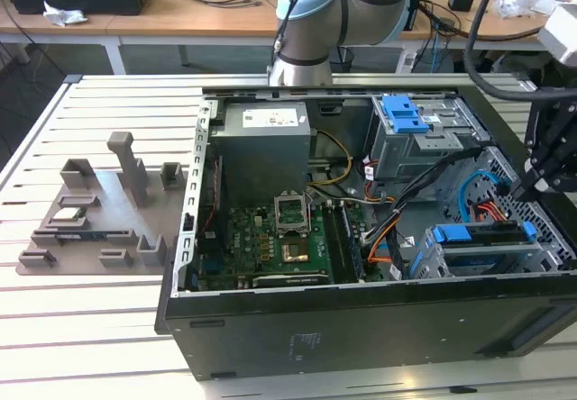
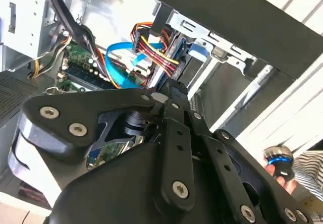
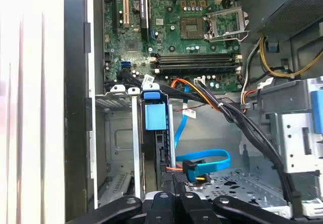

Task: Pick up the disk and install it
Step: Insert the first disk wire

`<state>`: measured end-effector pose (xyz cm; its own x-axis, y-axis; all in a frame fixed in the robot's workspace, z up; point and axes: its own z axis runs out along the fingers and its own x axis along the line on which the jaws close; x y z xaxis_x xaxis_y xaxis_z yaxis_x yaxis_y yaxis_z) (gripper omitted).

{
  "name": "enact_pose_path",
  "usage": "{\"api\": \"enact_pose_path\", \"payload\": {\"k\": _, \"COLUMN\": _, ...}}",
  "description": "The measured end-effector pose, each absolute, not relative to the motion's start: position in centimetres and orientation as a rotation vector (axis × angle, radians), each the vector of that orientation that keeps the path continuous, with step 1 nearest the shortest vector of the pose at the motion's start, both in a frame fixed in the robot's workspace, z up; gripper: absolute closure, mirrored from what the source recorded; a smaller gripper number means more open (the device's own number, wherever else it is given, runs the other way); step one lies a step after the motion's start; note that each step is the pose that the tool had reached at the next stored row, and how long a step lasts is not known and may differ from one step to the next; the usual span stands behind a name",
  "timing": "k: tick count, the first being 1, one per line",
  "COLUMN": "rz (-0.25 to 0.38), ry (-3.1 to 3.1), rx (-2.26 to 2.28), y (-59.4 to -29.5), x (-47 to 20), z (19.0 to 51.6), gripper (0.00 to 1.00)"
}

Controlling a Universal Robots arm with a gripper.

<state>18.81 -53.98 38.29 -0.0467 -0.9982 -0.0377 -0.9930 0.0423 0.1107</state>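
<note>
The disk (image 1: 480, 243) lies in the lower drive cage at the front corner of the open computer case (image 1: 315, 337), on the exterior view's right, blue rails showing at both ends. In the first wrist view the disk (image 3: 156, 148) is edge-on in its slot, under a blue rail tab. My gripper (image 1: 530, 182) hangs just above and beside that cage. In both wrist views the gripper (image 3: 177, 179) (image 2: 169, 90) is shut, with its tips at the disk's near end. I cannot tell whether they touch it.
Blue and orange cables (image 1: 487, 197) loop between the cages, close to the gripper. A lone blue bracket (image 1: 406, 112) sits on the upper cage. The motherboard (image 1: 270, 238) covers part of the case floor. A grey fixture tray (image 1: 99, 211) lies on the slatted table. A hand (image 2: 282, 176) appears beside the case.
</note>
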Motion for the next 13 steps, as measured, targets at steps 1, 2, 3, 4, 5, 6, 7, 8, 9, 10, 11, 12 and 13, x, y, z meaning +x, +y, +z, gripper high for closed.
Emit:
{"api": "enact_pose_path", "payload": {"k": 1, "rz": -0.164, "ry": -2.232, "rx": 2.134, "y": -54.0, "x": 18.8, "z": 38.6, "gripper": 0.89}}
{"api": "enact_pose_path", "payload": {"k": 2, "rz": -0.164, "ry": -2.232, "rx": 2.134, "y": -54.0, "x": 18.8, "z": 38.9, "gripper": 0.89}}
{"api": "enact_pose_path", "payload": {"k": 3, "rz": -0.164, "ry": -2.232, "rx": 2.134, "y": -54.0, "x": 18.8, "z": 39.2, "gripper": 0.89}}
{"api": "enact_pose_path", "payload": {"k": 4, "rz": -0.164, "ry": -2.232, "rx": 2.134, "y": -54.0, "x": 18.8, "z": 39.4, "gripper": 0.89}}
{"api": "enact_pose_path", "payload": {"k": 5, "rz": -0.164, "ry": -2.232, "rx": 2.134, "y": -54.0, "x": 18.8, "z": 39.7, "gripper": 0.89}}
{"api": "enact_pose_path", "payload": {"k": 6, "rz": -0.164, "ry": -2.232, "rx": 2.134, "y": -54.0, "x": 18.8, "z": 39.9, "gripper": 0.89}}
{"api": "enact_pose_path", "payload": {"k": 7, "rz": -0.164, "ry": -2.232, "rx": 2.134, "y": -54.0, "x": 18.8, "z": 39.9, "gripper": 0.89}}
{"api": "enact_pose_path", "payload": {"k": 8, "rz": -0.164, "ry": -2.232, "rx": 2.134, "y": -54.0, "x": 18.8, "z": 39.9, "gripper": 0.89}}
{"api": "enact_pose_path", "payload": {"k": 9, "rz": -0.164, "ry": -2.232, "rx": 2.134, "y": -54.0, "x": 18.8, "z": 39.9, "gripper": 0.89}}
{"api": "enact_pose_path", "payload": {"k": 10, "rz": -0.164, "ry": -2.232, "rx": 2.134, "y": -54.0, "x": 18.8, "z": 39.9, "gripper": 0.89}}
{"api": "enact_pose_path", "payload": {"k": 11, "rz": -0.164, "ry": -2.232, "rx": 2.134, "y": -54.0, "x": 18.8, "z": 39.9, "gripper": 0.89}}
{"api": "enact_pose_path", "payload": {"k": 12, "rz": -0.164, "ry": -2.232, "rx": 2.134, "y": -54.0, "x": 18.8, "z": 39.9, "gripper": 0.89}}
{"api": "enact_pose_path", "payload": {"k": 13, "rz": -0.164, "ry": -2.232, "rx": 2.134, "y": -54.0, "x": 18.8, "z": 39.9, "gripper": 0.89}}
